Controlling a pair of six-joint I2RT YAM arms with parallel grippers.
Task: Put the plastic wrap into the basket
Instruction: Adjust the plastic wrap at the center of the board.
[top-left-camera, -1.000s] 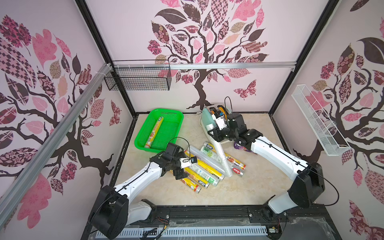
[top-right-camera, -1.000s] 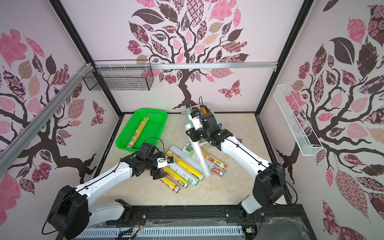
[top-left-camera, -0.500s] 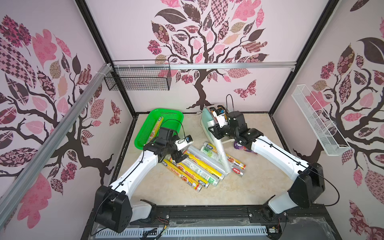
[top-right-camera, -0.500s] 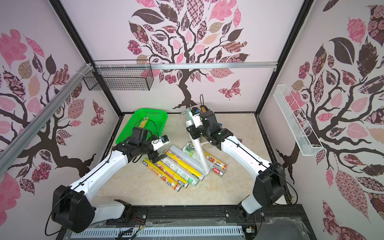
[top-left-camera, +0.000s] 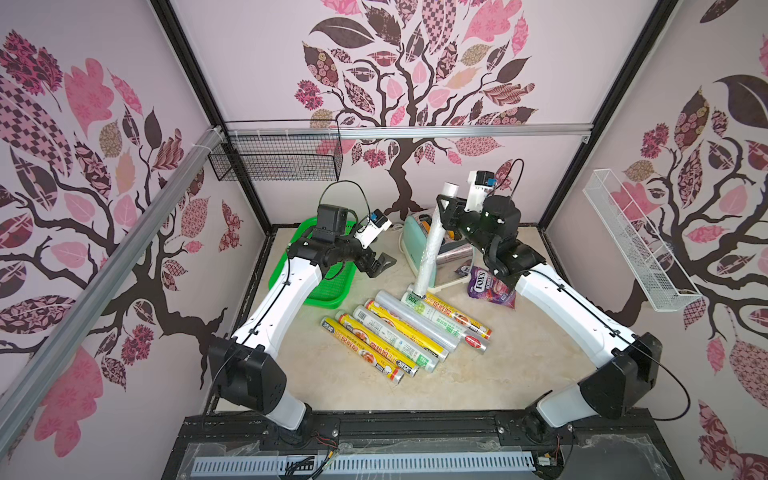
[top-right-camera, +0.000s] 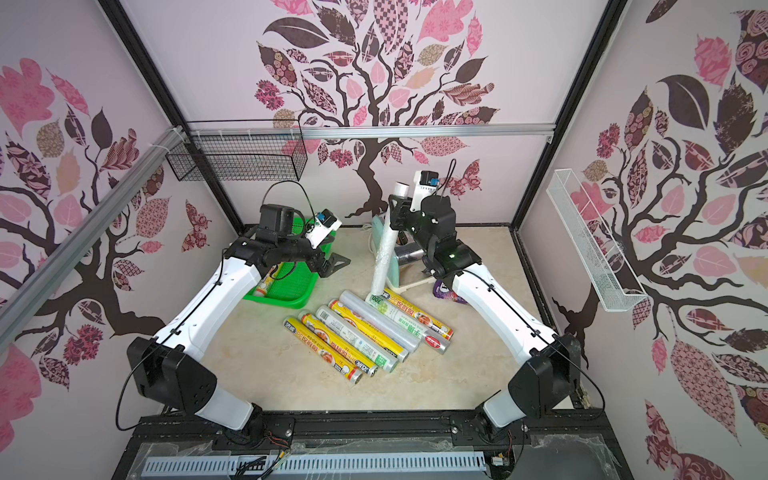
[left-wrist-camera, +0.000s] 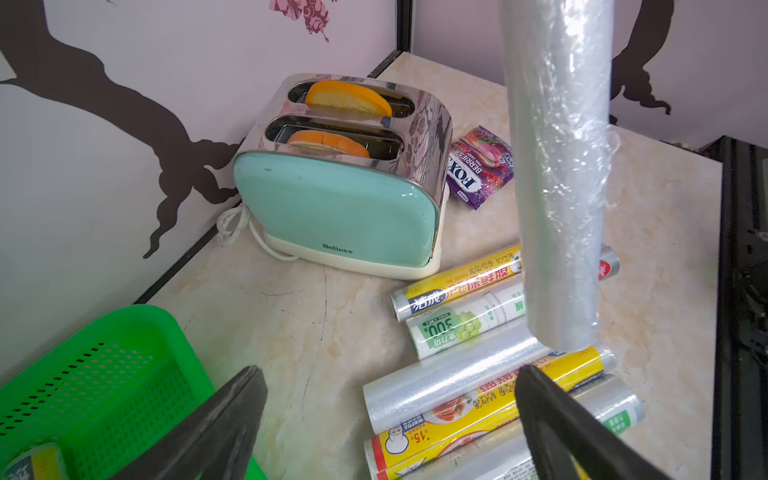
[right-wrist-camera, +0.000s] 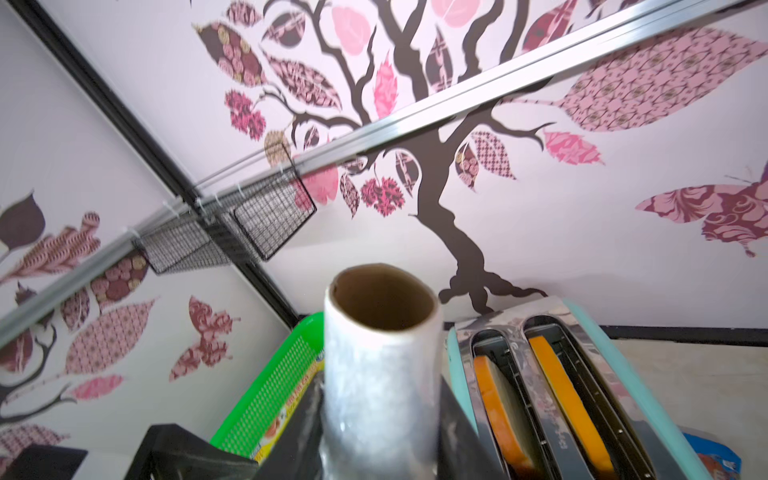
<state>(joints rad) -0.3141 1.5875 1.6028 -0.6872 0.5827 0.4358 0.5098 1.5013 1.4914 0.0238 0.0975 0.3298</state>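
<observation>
Green basket (top-left-camera: 322, 300) at left held one yellow roll (top-right-camera: 263, 287), left arm reaching over it; left gripper (top-left-camera: 380, 266) hung beside it, jaws spread, empty; row of rolls (top-left-camera: 399, 332) lay on table; right gripper (top-left-camera: 445, 209) clamped clear roll (top-left-camera: 429, 249), steeply tilted, before toaster (top-left-camera: 412, 243); candy bag (top-left-camera: 488, 286) beside.

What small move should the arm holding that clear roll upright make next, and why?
Probably carry it sideways toward the basket while tipping it flat. The right tool is shut on the roll, which stands nearly upright over the pile, and the basket is shallow. The left tool hangs open by its rim.
</observation>
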